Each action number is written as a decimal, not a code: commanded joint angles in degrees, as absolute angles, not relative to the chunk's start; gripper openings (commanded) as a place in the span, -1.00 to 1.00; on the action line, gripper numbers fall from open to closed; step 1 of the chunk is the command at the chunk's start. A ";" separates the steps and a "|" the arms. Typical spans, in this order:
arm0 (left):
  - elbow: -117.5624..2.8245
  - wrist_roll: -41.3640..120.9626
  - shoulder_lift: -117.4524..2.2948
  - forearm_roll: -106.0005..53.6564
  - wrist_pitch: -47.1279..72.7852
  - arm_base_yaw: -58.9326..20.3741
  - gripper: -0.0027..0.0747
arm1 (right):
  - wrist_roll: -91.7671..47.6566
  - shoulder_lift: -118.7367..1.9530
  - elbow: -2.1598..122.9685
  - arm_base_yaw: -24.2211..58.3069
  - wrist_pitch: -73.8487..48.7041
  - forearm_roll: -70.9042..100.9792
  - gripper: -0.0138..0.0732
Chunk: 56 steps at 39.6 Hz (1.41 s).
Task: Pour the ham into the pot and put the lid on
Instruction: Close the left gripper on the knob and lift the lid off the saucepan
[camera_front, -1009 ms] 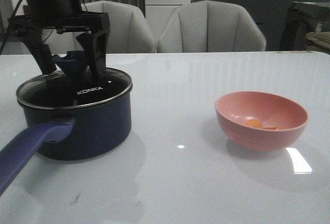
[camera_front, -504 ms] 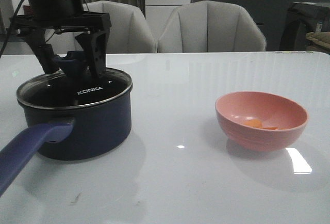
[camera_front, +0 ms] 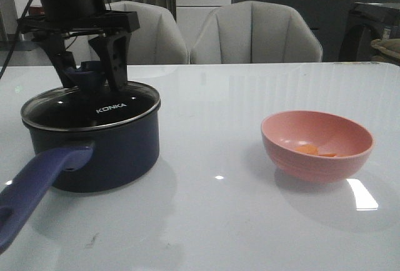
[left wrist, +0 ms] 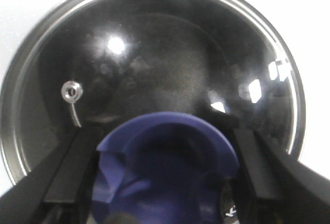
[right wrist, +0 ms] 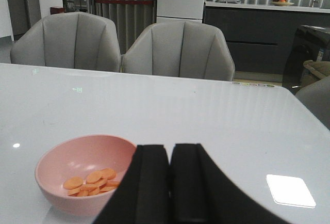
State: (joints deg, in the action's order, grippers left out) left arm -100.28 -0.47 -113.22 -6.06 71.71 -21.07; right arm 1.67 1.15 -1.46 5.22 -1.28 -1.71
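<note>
Pinching the lid [camera_front: 94, 105] knob, left gripper [camera_front: 89, 74] jaws closed on it; right gripper [right wrist: 170, 182] jaws pressed together. Ham [right wrist: 93, 180] unpoured. Next: lift lid off pot [camera_front: 103, 152].

**Pot to the left, bowl to the right**

On the counter [camera_front: 219, 221] the pot [camera_front: 94, 152] stands at the left with the lid [camera_front: 90, 105] on it, its handle reaching toward the front left corner. The left gripper [camera_front: 87, 74] sits over the lid, a finger on either side of the knob. Well apart at the right stands the bowl [camera_front: 317, 145], the ham [camera_front: 315, 150] inside it. Two chairs [camera_front: 256, 34] stand behind the counter
</note>
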 commanded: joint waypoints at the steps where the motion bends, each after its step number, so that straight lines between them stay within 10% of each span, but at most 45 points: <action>1: -102.32 -0.92 -111.31 -6.86 72.53 -21.06 -0.02 | 1.50 1.65 -2.07 4.91 3.26 -1.76 -0.37; 56: -108.70 -0.92 -110.52 -5.66 73.67 -21.06 -0.01 | 1.50 1.65 -2.07 4.91 3.26 -1.76 -0.37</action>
State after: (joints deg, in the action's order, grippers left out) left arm -106.65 -0.57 -114.58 -5.51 72.20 -21.07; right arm 1.67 1.15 -1.46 5.22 -1.28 -1.71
